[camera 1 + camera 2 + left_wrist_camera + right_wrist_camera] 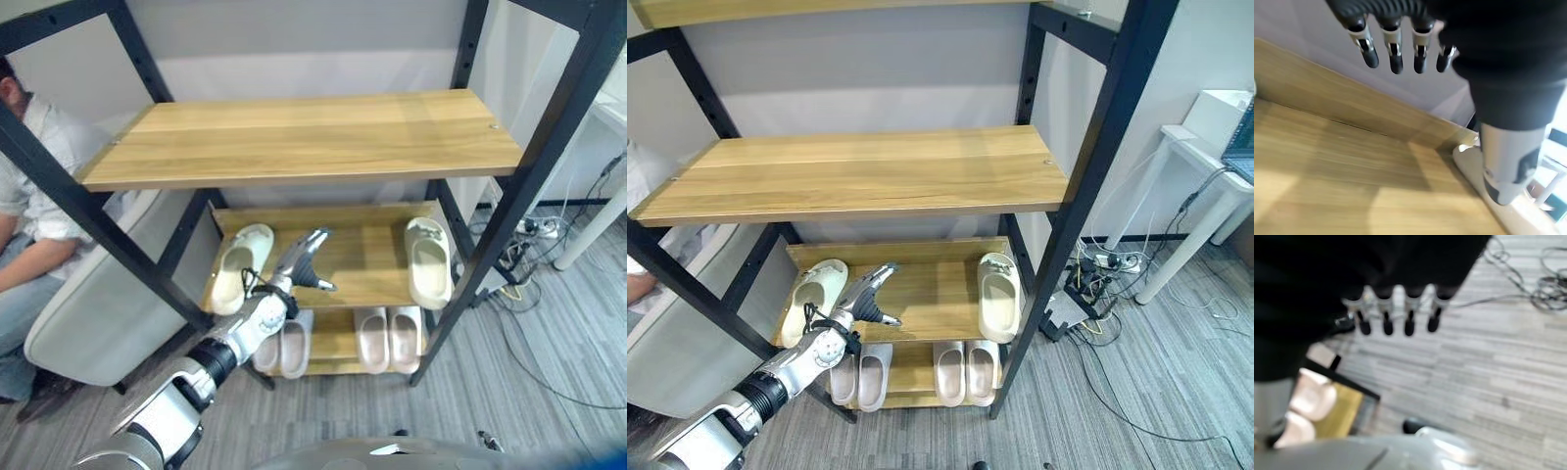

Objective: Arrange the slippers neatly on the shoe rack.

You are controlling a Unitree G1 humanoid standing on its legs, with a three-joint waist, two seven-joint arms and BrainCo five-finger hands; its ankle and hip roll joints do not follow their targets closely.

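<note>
Left hand with fingers spread and empty over the shoe rack's middle shelf, cream slippers at that shelf's two ends, right hand with straight fingers above the floor, pink pairs on the shelf below.

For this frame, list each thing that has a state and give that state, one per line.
left hand: open, holding nothing, over the middle shelf between the two cream slippers
right hand: open, empty, above the floor
left cream slipper: upright on the middle shelf, at its left end
right cream slipper: upright on the middle shelf, at its right end
pink slippers: paired side by side on the bottom shelf
top shelf: bare
</note>
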